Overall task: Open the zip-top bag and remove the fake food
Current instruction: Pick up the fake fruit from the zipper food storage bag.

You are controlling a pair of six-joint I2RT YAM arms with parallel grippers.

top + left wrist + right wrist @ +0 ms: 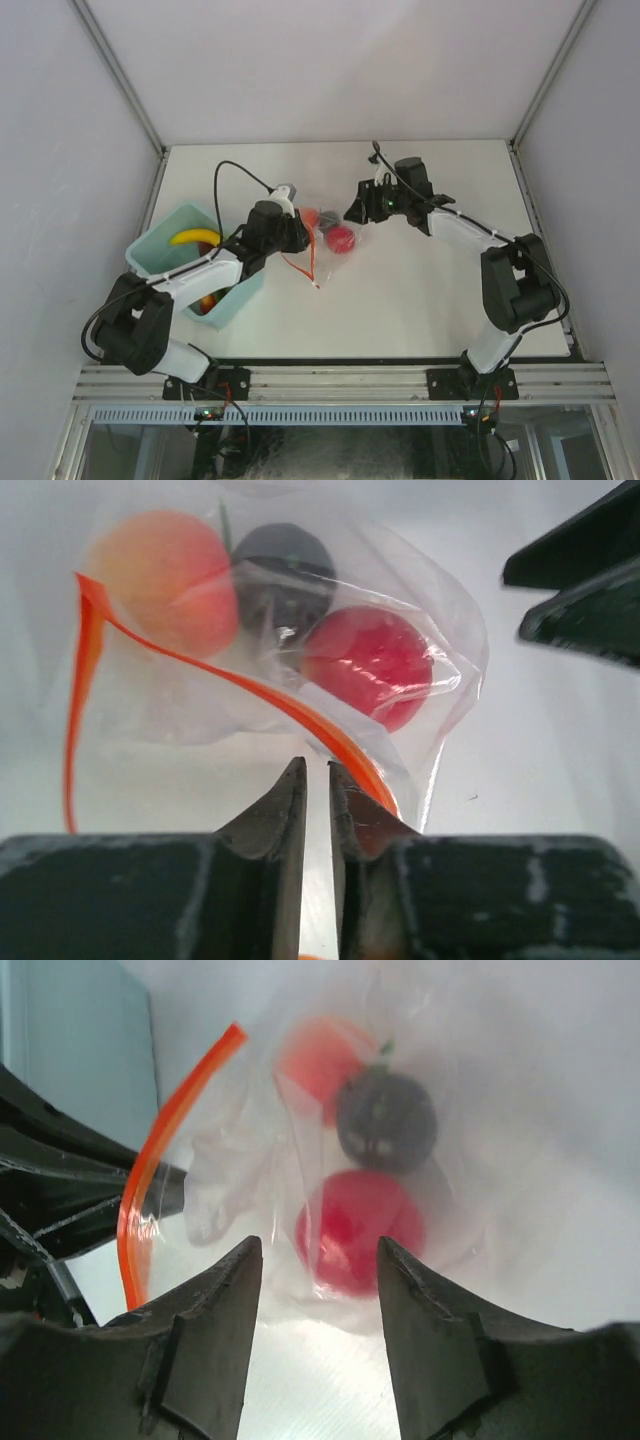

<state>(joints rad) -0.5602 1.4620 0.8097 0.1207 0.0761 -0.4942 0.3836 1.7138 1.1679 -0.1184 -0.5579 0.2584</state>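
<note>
the zip-top bag [325, 245] lay seemingly unzipped on the tabletop [420, 300], fake food [370, 665] inside; left fingers [280, 815] nearly together at its orange strip [250, 685], grip unclear; right fingers [225, 1305] apart, next needing to reach in.

Setting: a robotics lab test cell, not a home or a shop.

- Two black-and-white robot arms, left arm [215, 270] and right arm [460, 232], are bolted to a slotted aluminium rail [340, 382] along the near edge.
- The bare white surface [400, 300] is boxed in by plain pale panels [330, 70] joined at metal corner struts [115, 70].
- A black cable [240, 166] loops in the open above the left arm. More wiring hangs below the rail.
- Objects are staged props only: a light blue bin [155, 245], and a clear zip-top bag [325, 245] holding plastic fruit [342, 238].
- Cameras ride on both wrists, each looking out past its own jaws.
</note>
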